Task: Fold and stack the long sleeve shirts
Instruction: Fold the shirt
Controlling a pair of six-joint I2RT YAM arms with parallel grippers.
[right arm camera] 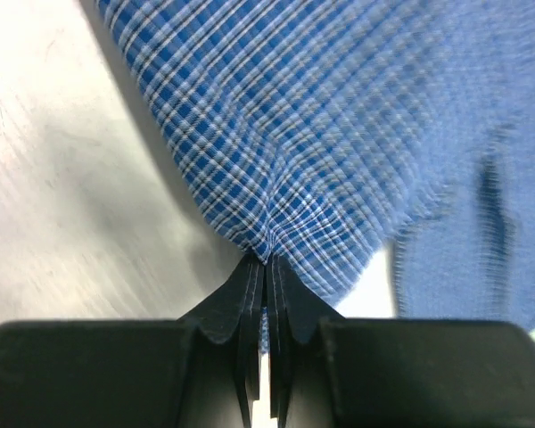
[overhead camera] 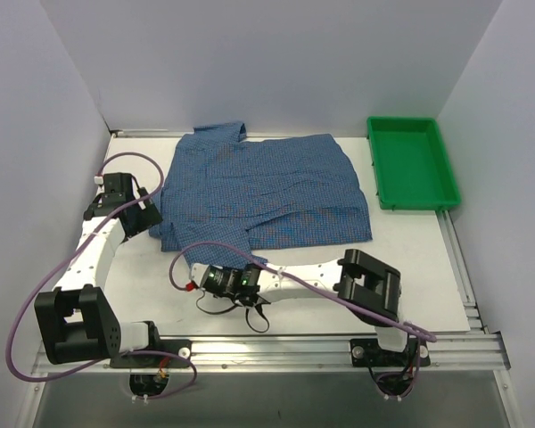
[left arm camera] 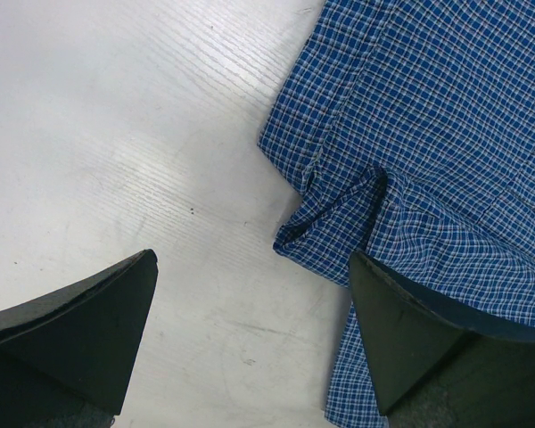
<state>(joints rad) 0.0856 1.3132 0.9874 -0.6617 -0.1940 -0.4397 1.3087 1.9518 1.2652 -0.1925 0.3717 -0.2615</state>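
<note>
A single long sleeve shirt (overhead camera: 267,187) of blue fine-checked cloth is laid mostly flat on the white worktop (overhead camera: 410,259). Its collar (overhead camera: 221,132) is turned towards the far left. Shallow folds are seen across the near part, with a rumpled edge at the left. One near corner is bunched and pinched tight in the right end effector (right arm camera: 266,260).

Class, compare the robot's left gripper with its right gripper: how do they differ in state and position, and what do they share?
The left gripper stands wide open and holds nothing; the right gripper is shut on the edge of the blue checked shirt. The left gripper is at the shirt's left side, the right gripper at its near edge. Both are black.
</note>
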